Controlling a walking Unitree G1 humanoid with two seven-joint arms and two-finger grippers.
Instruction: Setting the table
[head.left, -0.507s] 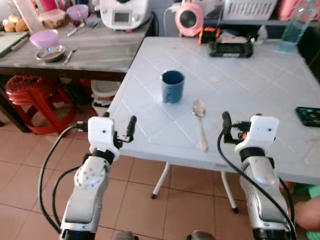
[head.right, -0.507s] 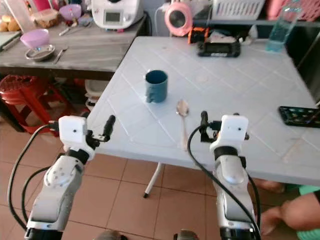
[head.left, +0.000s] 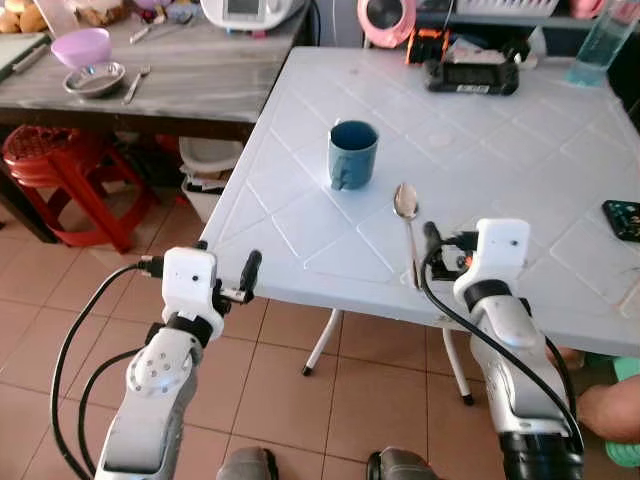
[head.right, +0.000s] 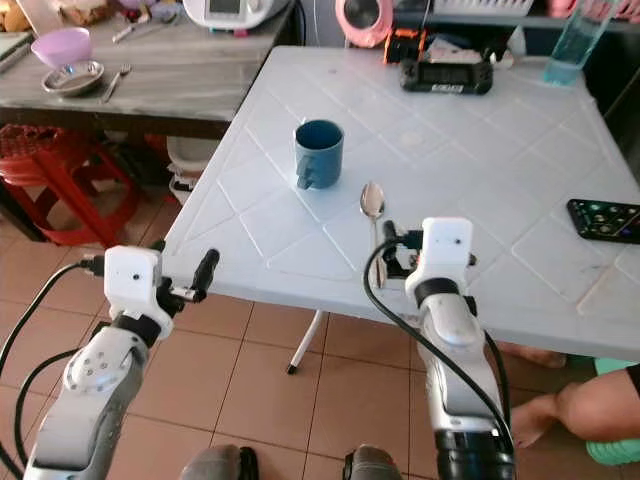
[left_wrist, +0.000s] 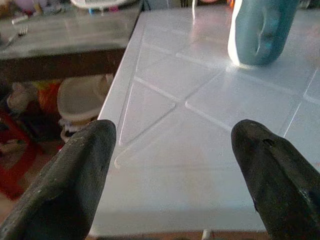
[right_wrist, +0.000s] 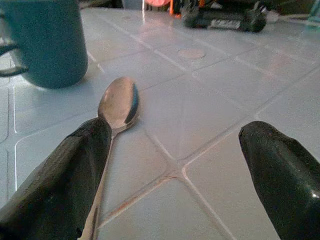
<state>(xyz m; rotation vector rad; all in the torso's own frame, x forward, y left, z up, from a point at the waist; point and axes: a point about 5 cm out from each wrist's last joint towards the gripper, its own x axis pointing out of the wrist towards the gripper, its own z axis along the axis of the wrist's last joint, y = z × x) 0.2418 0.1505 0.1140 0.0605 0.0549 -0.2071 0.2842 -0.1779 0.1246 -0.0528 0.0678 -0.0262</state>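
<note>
A dark blue mug (head.left: 352, 153) stands upright on the white table (head.left: 520, 150), near its left side. A metal spoon (head.left: 405, 205) lies just right of the mug, bowl toward the far side and handle toward the front edge. My right gripper (head.left: 432, 240) is open, low over the front edge, with one finger (right_wrist: 75, 170) beside the spoon's handle; the spoon's bowl (right_wrist: 119, 102) lies just ahead. My left gripper (head.left: 250, 272) is open too and holds nothing. It hangs in front of the table's front left edge, facing the mug (left_wrist: 262, 30).
A phone (head.left: 625, 218) lies at the table's right edge; a black device (head.left: 470, 75) and a bottle (head.left: 600, 40) are at the far side. The wooden side table (head.left: 190, 80) on the left holds bowls, with a red stool (head.left: 60, 165) below. A person's leg (head.right: 590, 410) is at lower right.
The whole view has shifted as the camera moved. My right gripper now stands closer to the spoon's handle. Mug and spoon lie as before.
</note>
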